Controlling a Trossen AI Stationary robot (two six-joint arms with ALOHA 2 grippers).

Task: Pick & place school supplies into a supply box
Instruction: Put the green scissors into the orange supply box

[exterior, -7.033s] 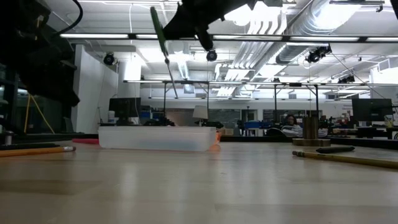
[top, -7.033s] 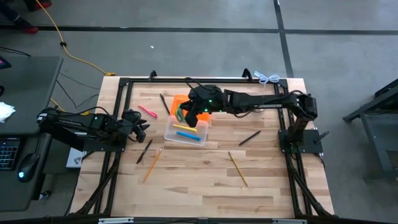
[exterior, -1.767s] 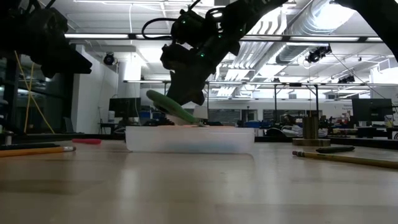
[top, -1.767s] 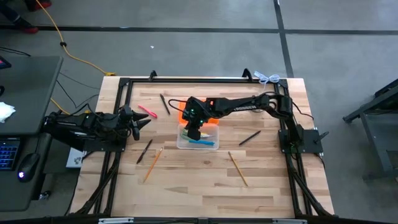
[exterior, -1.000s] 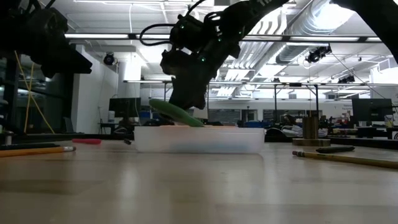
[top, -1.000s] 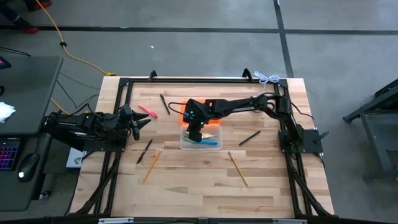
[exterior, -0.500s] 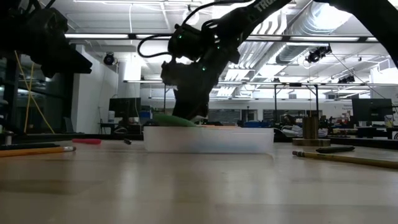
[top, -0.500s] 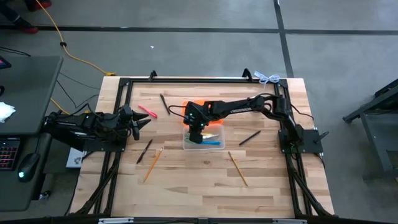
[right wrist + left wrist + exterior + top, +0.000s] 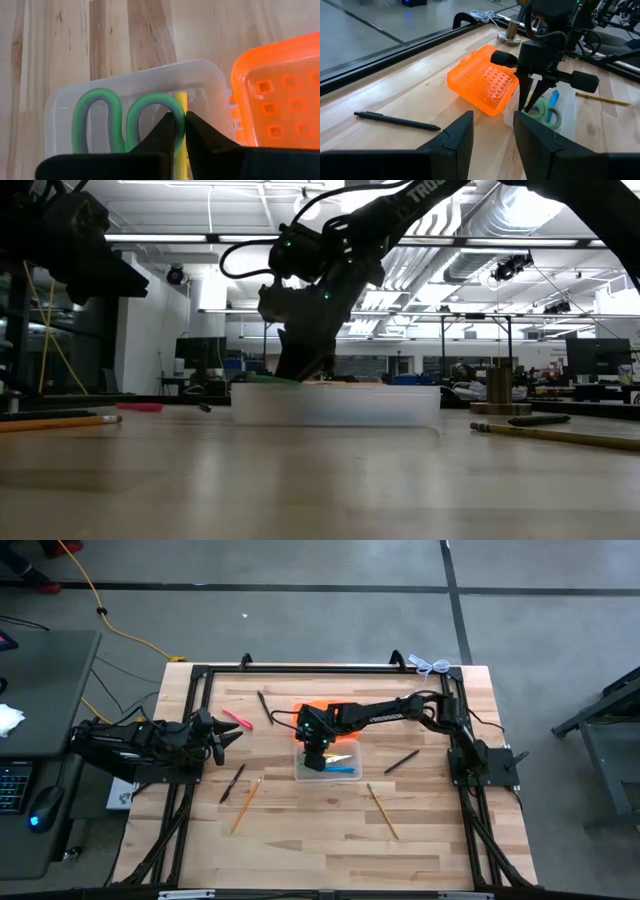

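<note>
1. The right gripper (image 9: 316,758) reaches down into the clear supply box (image 9: 345,775), which sits near the middle of the table (image 9: 300,840), a little toward its far edge.
2. In the right wrist view its two dark fingers (image 9: 170,132) stand almost together, with only a narrow slit between them, right at the green-handled scissors (image 9: 122,120); the scissors lie flat in the box, and I cannot tell whether the fingers actually pinch a handle loop or merely touch it.
3. A yellow pencil (image 9: 181,107) lies in the box beside the scissors, and from above a blue pen (image 9: 343,771) shows there too.
4. The orange lid (image 9: 482,85) hangs open off the box's far side, resting on the table (it is tilted rather than flat).
5. The left gripper (image 9: 222,736) waits near the table's left edge, its fingers apart and holding nothing.
6. Loose supplies on the table: a pink pen (image 9: 237,719) just beside the left gripper, a black pen (image 9: 264,706) toward the far edge, a dark pencil (image 9: 232,783) and a wooden pencil (image 9: 246,803) toward the near-left, a black pen (image 9: 401,761) right of the box, and a yellow pencil (image 9: 381,811) toward the near edge.
</note>
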